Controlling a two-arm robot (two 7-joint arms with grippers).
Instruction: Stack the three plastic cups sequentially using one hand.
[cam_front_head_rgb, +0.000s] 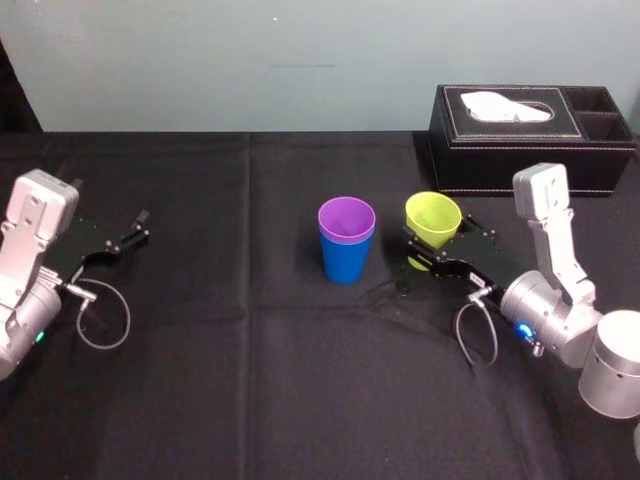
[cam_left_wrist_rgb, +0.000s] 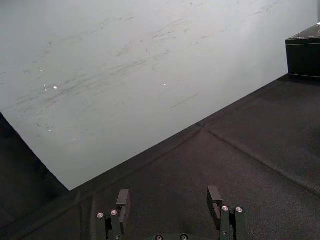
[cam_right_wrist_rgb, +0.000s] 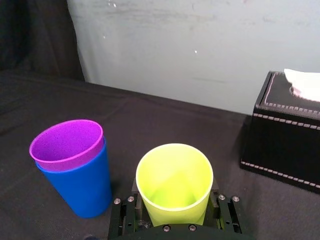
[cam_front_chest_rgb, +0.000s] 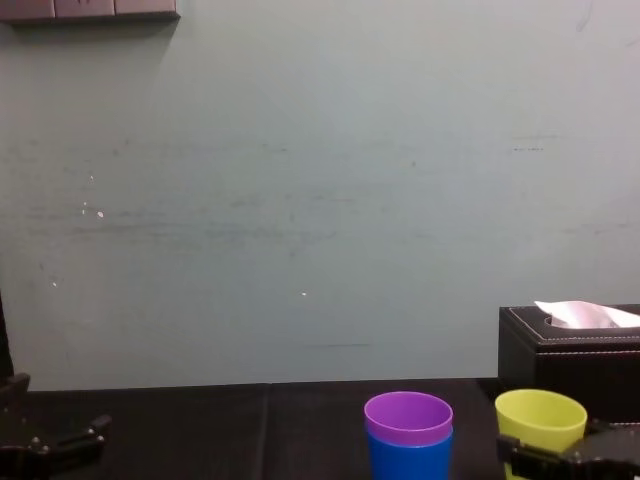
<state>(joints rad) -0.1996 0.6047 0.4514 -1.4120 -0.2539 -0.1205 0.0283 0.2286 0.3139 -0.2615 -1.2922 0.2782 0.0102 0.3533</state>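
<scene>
The yellow-green cup (cam_front_head_rgb: 432, 220) is pinched between the fingers of the right tool (cam_front_head_rgb: 437, 245), just in front of the black tissue box (cam_front_head_rgb: 530, 150), near its left end. Farther left of the box, the purple cup (cam_front_head_rgb: 346, 218) is seen nested inside the blue cup (cam_front_head_rgb: 345, 258), upright on the table (cam_front_head_rgb: 250, 380) and apart from the gripped cup. The left tool (cam_front_head_rgb: 120, 240) is seen spread, well away from the box on its left.

Lighting's pretty flat and soft, looks like room light from overhead. The pale wall (cam_front_chest_rgb: 300, 200) is evenly lit, with a few tiny bright specks. The black table (cam_front_head_rgb: 250, 380) soaks up light, so the shadows on it are faint, like the one at the blue cup (cam_right_wrist_rgb: 75, 190) base. The yellow-green cup (cam_right_wrist_rgb: 175, 180) glows inside.
</scene>
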